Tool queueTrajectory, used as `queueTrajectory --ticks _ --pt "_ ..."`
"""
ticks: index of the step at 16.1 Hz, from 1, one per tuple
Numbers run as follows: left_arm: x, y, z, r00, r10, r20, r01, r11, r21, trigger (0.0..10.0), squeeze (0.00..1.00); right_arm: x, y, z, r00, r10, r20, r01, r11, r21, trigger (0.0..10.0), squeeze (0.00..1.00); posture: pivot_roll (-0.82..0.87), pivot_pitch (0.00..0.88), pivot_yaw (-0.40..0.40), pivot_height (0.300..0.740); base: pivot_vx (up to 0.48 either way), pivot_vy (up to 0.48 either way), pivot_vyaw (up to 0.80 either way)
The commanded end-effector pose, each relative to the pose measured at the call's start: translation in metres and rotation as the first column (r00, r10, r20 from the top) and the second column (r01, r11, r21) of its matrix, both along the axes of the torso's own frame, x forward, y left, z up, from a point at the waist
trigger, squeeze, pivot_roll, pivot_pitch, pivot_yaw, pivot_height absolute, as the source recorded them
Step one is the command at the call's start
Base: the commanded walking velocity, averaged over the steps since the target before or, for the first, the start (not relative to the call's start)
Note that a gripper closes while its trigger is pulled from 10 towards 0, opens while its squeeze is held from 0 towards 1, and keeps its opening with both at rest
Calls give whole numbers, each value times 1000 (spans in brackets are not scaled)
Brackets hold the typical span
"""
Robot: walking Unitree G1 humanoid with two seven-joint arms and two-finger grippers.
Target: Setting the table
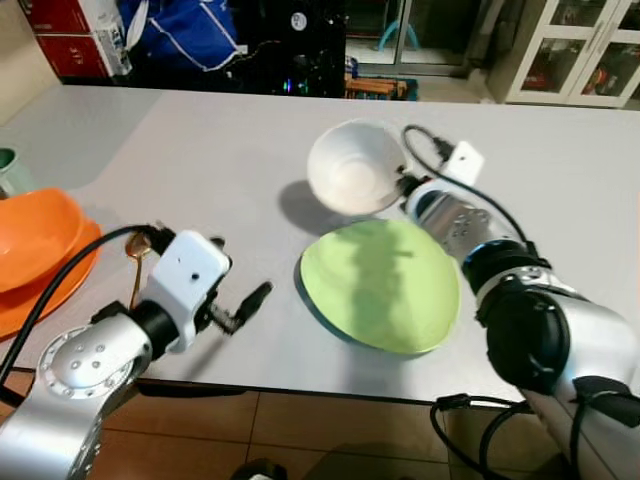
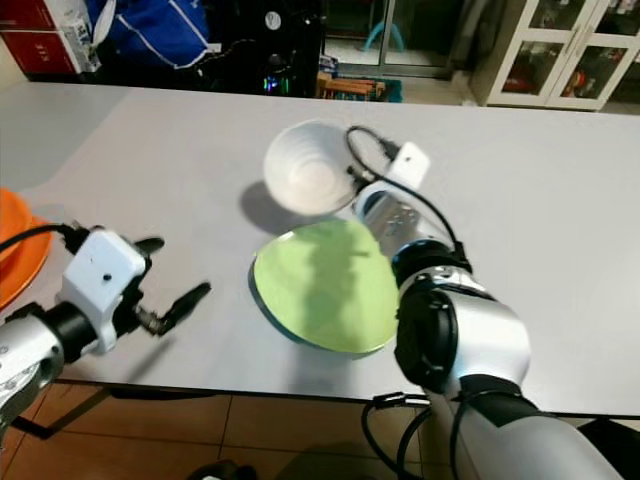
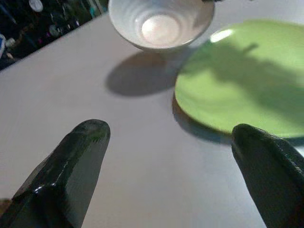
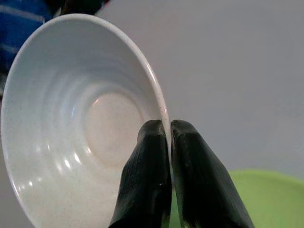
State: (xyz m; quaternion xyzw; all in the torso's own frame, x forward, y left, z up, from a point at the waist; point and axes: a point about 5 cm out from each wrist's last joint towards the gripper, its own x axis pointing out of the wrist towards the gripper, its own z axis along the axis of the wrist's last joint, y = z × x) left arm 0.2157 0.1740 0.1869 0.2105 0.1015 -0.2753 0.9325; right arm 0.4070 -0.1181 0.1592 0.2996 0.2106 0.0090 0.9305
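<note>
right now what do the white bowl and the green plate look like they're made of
White bowl: likely glazed ceramic. It is glossy, with bright highlights and faint concentric ridges inside, and the right gripper pinches its thin rim.

Green plate: smooth and matte to satin, showing only a soft sheen at one edge. Its flat, even colour suggests melamine or plastic, though matte-glazed ceramic is possible.

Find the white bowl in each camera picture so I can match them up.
Left eye view: white bowl, upper centre, tilted, just beyond the green plate.
Right eye view: left of centre, near the top.
Left wrist view: along the top edge, above its shadow.
Right wrist view: large on the left, rim pinched by the right claw.
Shared landmark: the green plate beside it.
</note>
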Motion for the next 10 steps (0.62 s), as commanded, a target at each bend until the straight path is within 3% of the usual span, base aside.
queueTrajectory --ticks 1,7,8,9,10 --pt "-3 -3 1 1000 -25 -7 25 1000 7 10000 0 3 6 11 999 36 23 -36 999 -23 10000 0 123 79 10 740 0 0 0" --pt "-2 -2 3 1000 -12 -3 12 1000 8 10000 0 2 14 8 999 41 4 -41 999 -36 10000 0 122 75 12 740 0 0 0" --pt "-1 -2 3 1000 -10 1 10 1000 7 10000 0 1 17 6 998 58 -6 -58 998 -33 10000 376 120 75 13 740 0 0 0" --pt "-1 -3 3 1000 -10 1 10 1000 7 10000 0 0 17 6 998 62 -7 -62 998 -31 10000 376 120 75 13 740 0 0 0" --pt "-1 -3 4 1000 -9 1 9 1000 6 10000 0 0 18 5 998 67 -8 -67 997 -30 10000 796 120 75 13 740 0 0 0"
